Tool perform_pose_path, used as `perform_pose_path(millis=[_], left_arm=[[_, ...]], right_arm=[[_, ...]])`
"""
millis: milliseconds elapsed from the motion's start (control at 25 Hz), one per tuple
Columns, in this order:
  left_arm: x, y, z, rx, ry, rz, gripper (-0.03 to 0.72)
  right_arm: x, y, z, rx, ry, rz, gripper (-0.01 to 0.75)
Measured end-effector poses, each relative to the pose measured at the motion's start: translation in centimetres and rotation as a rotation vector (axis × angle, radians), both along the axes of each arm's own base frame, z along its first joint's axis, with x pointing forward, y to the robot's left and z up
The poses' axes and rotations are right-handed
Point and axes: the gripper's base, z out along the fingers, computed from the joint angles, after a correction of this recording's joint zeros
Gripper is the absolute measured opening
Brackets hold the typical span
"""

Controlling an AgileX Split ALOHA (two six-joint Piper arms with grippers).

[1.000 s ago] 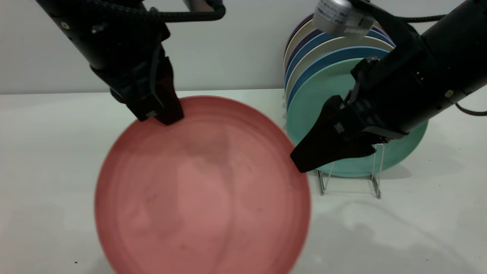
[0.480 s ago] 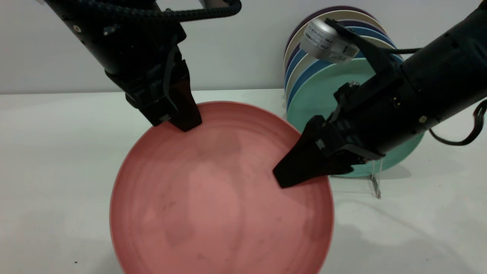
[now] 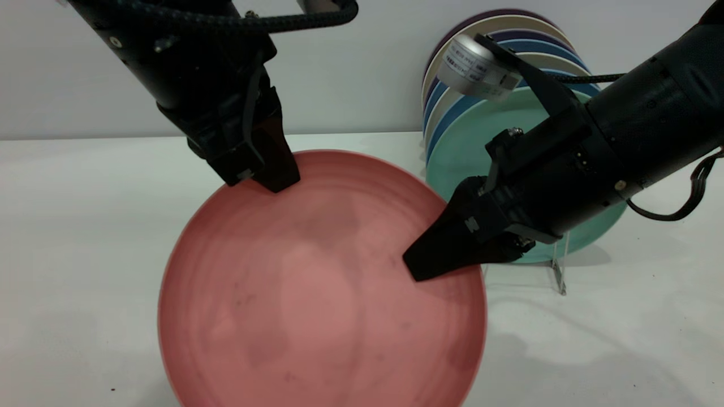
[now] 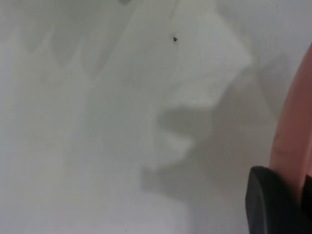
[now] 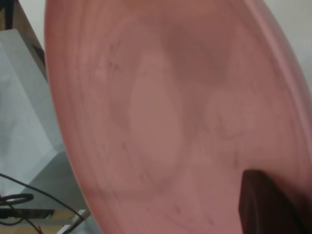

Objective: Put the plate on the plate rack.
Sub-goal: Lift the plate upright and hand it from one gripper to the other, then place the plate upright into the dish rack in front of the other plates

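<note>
Both arms slant down, left gripper point(image 3: 263, 175) and right gripper point(image 3: 435, 260) jaws pinching the plate point(image 3: 322, 288) rim.

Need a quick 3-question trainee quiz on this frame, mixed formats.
1. True or false: both grippers hold the plate.
2. Which plate stands frontmost in the rack? A) teal B) purple C) cream
3. Fill in: the left gripper grips the plate's far rim, the right gripper its edge on the ___ side.

Key:
1. True: each gripper's jaws are shut on the rim.
2. A, the teal plate.
3. rack
</note>
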Motion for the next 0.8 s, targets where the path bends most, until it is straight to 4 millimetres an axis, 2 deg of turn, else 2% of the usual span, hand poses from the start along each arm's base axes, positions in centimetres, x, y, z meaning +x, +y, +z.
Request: perform_pose_path(millis=[80, 200, 360, 440, 520, 640, 800], left_arm=[[0.1, 0.2, 0.0, 0.0, 0.008, 0.028, 0.045], [0.5, 1.1, -0.1, 0.005, 0.044, 0.122, 0.141], [1.3, 3.2, -0.2, 0.02, 0.099, 0.296, 0.389], [2.0, 4.9, -0.3, 0.047, 0.106, 0.398, 0.509], [2.8, 6.8, -0.3, 0.069, 0.108, 0.498, 0.588], [3.7, 9.4, -0.3, 0.066, 0.12, 0.666, 0.628], [4.5, 12.1, -0.3, 0.045, 0.133, 0.833, 0.594]], right_arm=[[0.0, 0.0, 0.0, -0.001, -0.002, 0.002, 0.061], [0.2, -0.2, -0.1, -0.027, -0.014, -0.005, 0.061], [0.3, -0.3, -0.2, -0.044, -0.019, -0.013, 0.061], [0.2, -0.4, -0.2, -0.067, -0.032, 0.004, 0.06], [0.1, -0.6, 0.0, -0.088, -0.051, 0.017, 0.06], [0.0, -0.9, 0.9, -0.123, -0.085, 0.023, 0.06], [-0.3, -1.3, 2.5, -0.153, -0.129, 0.031, 0.06]])
